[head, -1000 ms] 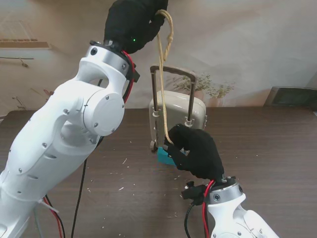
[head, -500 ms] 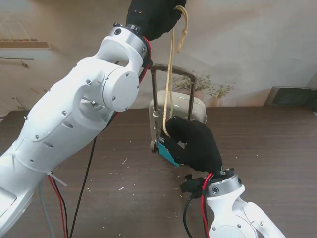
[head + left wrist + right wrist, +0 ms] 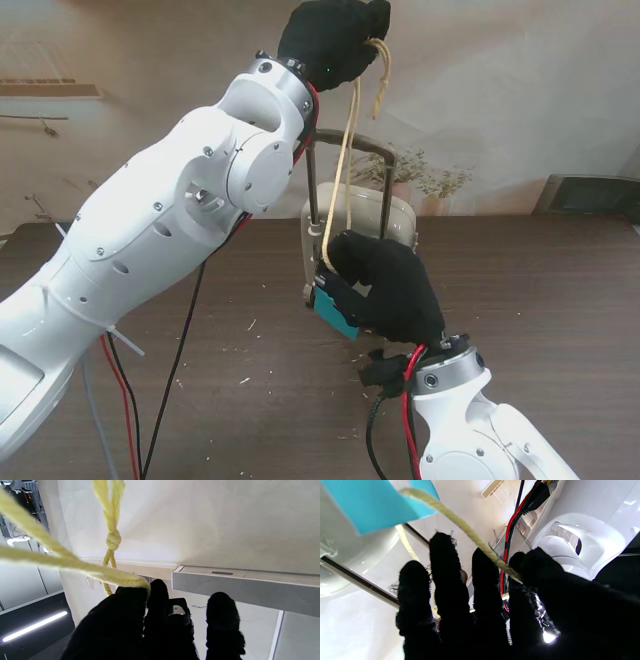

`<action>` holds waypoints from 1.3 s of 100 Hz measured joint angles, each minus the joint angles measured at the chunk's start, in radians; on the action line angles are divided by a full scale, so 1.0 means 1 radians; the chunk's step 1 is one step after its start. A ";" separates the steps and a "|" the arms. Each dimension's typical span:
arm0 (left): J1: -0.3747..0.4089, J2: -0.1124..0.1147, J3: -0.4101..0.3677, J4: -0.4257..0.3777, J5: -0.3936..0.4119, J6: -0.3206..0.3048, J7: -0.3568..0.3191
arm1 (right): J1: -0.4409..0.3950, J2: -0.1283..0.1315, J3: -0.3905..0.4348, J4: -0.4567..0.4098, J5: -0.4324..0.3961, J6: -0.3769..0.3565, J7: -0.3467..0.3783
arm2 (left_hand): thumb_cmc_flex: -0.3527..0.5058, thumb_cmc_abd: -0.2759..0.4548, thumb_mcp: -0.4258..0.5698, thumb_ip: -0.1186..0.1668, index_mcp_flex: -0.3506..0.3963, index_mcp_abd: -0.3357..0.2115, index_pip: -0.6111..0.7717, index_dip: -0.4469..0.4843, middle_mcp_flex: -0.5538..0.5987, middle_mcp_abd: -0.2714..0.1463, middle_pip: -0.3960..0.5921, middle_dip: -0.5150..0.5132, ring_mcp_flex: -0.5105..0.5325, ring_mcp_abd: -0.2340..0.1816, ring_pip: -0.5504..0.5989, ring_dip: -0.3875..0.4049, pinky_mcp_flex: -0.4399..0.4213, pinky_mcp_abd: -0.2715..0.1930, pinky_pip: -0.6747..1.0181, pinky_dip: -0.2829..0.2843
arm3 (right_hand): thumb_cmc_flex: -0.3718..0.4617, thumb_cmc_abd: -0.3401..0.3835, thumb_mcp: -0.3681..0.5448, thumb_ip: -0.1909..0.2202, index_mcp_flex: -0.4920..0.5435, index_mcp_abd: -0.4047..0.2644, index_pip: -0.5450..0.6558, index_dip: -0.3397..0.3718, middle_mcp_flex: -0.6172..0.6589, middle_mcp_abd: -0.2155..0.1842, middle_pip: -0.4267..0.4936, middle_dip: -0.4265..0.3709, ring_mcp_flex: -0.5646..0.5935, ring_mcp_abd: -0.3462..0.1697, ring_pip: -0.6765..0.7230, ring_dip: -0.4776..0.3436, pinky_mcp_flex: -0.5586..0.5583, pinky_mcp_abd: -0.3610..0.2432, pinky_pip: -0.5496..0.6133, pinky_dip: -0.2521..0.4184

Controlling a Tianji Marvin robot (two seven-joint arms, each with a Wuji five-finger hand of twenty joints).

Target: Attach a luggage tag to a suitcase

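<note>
Stand view: left hand (image 3: 335, 40), pinching the cord (image 3: 345, 160), has moved rightward, tautening the loop; right hand (image 3: 390, 290) seemingly grips the tag (image 3: 335, 312) beside the suitcase (image 3: 360, 225) handle.

A dark brown wooden table (image 3: 540, 290) carries a small cream suitcase (image 3: 399, 222), which stands upright on it with its dark telescopic handle (image 3: 350, 145) extended. Pale crumbs and specks (image 3: 245, 380) are scattered over the tabletop nearer to me than the suitcase and to its left. A dark grey object (image 3: 590, 195) sits at the table's far edge, well to the suitcase's right.
</note>
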 measured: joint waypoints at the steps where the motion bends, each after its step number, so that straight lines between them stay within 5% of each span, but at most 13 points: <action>1: -0.001 0.000 0.001 0.002 -0.001 -0.002 0.000 | 0.000 0.000 0.000 0.000 0.000 0.000 0.000 | 0.000 0.000 0.000 0.000 0.006 0.000 0.004 -0.006 0.000 0.000 -0.001 0.000 0.000 0.000 0.000 0.000 -0.001 0.000 0.000 0.000 | 0.000 0.000 0.000 0.000 0.000 0.000 0.000 0.000 0.000 0.000 0.000 0.000 0.000 0.000 0.000 0.000 0.000 0.000 0.000 0.000; 7: -0.003 -0.001 0.005 0.012 -0.004 -0.013 0.000 | -0.003 0.000 0.000 -0.001 0.000 0.000 0.000 | -0.009 0.000 0.000 0.000 0.022 -0.061 -0.008 -0.025 0.001 0.000 -0.013 0.000 0.000 0.000 -0.004 0.000 -0.005 -0.001 0.000 0.000 | 0.000 0.000 0.000 0.000 0.000 0.000 0.000 0.000 0.000 0.000 0.000 0.000 0.000 0.000 0.000 0.000 0.001 0.000 0.000 0.000; 29: -0.011 0.000 0.018 0.027 -0.011 -0.016 -0.032 | -0.010 0.002 0.002 -0.004 -0.011 0.001 0.000 | -0.051 -0.025 0.000 0.010 0.138 -0.117 -0.126 -0.107 0.001 -0.007 -0.054 0.000 -0.024 -0.002 -0.026 0.000 -0.015 -0.011 0.000 0.000 | 0.000 0.000 0.000 0.000 0.000 0.000 0.000 0.000 0.000 0.000 0.000 0.000 0.010 0.000 0.000 0.000 0.008 0.000 0.000 0.000; 33: -0.011 0.001 0.018 0.027 -0.008 -0.019 -0.045 | -0.010 0.002 0.001 -0.004 -0.011 0.001 0.000 | -0.051 -0.026 0.000 0.011 0.153 -0.160 -0.151 -0.119 -0.006 -0.011 -0.069 0.000 -0.045 -0.006 -0.037 0.000 -0.022 -0.012 0.000 0.000 | 0.000 0.000 0.000 0.000 0.000 0.000 0.000 0.000 0.000 0.000 0.000 0.000 0.011 0.000 0.001 0.000 0.008 0.000 0.000 0.000; 44: -0.011 0.012 0.020 0.020 0.103 -0.043 -0.098 | -0.010 0.002 -0.004 -0.004 -0.009 0.006 -0.001 | -0.103 -0.026 -0.011 0.020 0.176 -0.234 -0.198 -0.143 -0.050 -0.028 -0.105 0.000 -0.118 -0.025 -0.069 0.000 -0.049 -0.051 -0.014 -0.003 | 0.000 0.000 0.000 0.000 0.000 0.000 0.000 0.000 0.000 0.000 0.000 0.000 0.011 0.000 0.001 0.000 0.009 0.000 0.000 0.000; 50: -0.011 0.022 0.020 0.012 0.145 -0.056 -0.116 | -0.010 0.002 -0.007 -0.004 -0.009 0.007 -0.002 | -0.113 -0.027 -0.018 0.020 0.190 -0.235 -0.230 -0.165 -0.060 -0.040 -0.114 -0.030 -0.129 -0.039 -0.088 0.000 -0.060 -0.055 -0.025 -0.008 | 0.000 0.000 0.000 0.000 0.000 0.000 0.000 0.000 0.000 0.000 0.000 0.000 0.011 0.000 0.001 0.000 0.009 0.000 0.000 0.000; 65: -0.007 0.033 0.012 0.002 0.107 -0.060 -0.119 | -0.010 0.002 -0.009 -0.004 -0.009 0.007 -0.002 | -0.150 -0.027 -0.064 0.021 0.195 -0.235 -0.336 -0.232 -0.096 -0.042 -0.119 -0.152 -0.176 -0.046 -0.103 0.000 -0.083 -0.062 -0.047 -0.009 | 0.000 0.000 0.000 0.000 0.000 0.000 0.000 0.000 0.000 0.000 0.000 0.000 0.011 0.000 0.001 0.000 0.010 0.000 0.000 0.000; 96: 0.000 0.040 -0.003 -0.015 0.121 -0.065 -0.150 | -0.009 0.002 -0.016 -0.003 -0.009 0.011 -0.009 | -0.289 0.017 -0.179 0.032 0.201 -0.181 -0.665 -0.348 -0.123 -0.042 -0.120 -0.168 -0.192 -0.051 -0.139 0.000 -0.095 -0.064 -0.050 -0.009 | 0.000 0.000 0.000 0.000 0.000 0.000 0.000 0.000 0.000 0.000 0.000 0.000 0.011 0.000 0.001 0.000 0.010 0.000 0.000 0.000; 102: 0.001 0.041 -0.005 -0.017 0.121 -0.064 -0.150 | -0.009 0.002 -0.017 -0.003 -0.009 0.013 -0.008 | -0.300 0.027 -0.215 0.032 0.203 -0.120 -0.693 -0.362 -0.124 -0.042 -0.120 -0.168 -0.192 -0.051 -0.139 0.000 -0.096 -0.064 -0.051 -0.009 | 0.000 0.000 0.000 0.000 0.000 0.000 0.000 0.000 0.000 0.000 0.000 0.000 0.011 0.000 0.001 0.000 0.010 0.000 0.000 0.000; 130: 0.033 0.039 -0.043 -0.035 0.138 -0.050 -0.088 | -0.009 0.002 -0.022 -0.003 -0.008 0.018 -0.010 | -0.320 0.079 -0.286 0.032 0.202 -0.117 -0.716 -0.375 -0.124 -0.042 -0.120 -0.168 -0.192 -0.052 -0.139 0.000 -0.096 -0.064 -0.051 -0.009 | 0.000 0.000 -0.001 0.000 0.000 0.000 0.000 0.000 0.000 0.000 0.000 0.000 0.012 0.000 0.001 0.000 0.010 0.000 0.000 0.000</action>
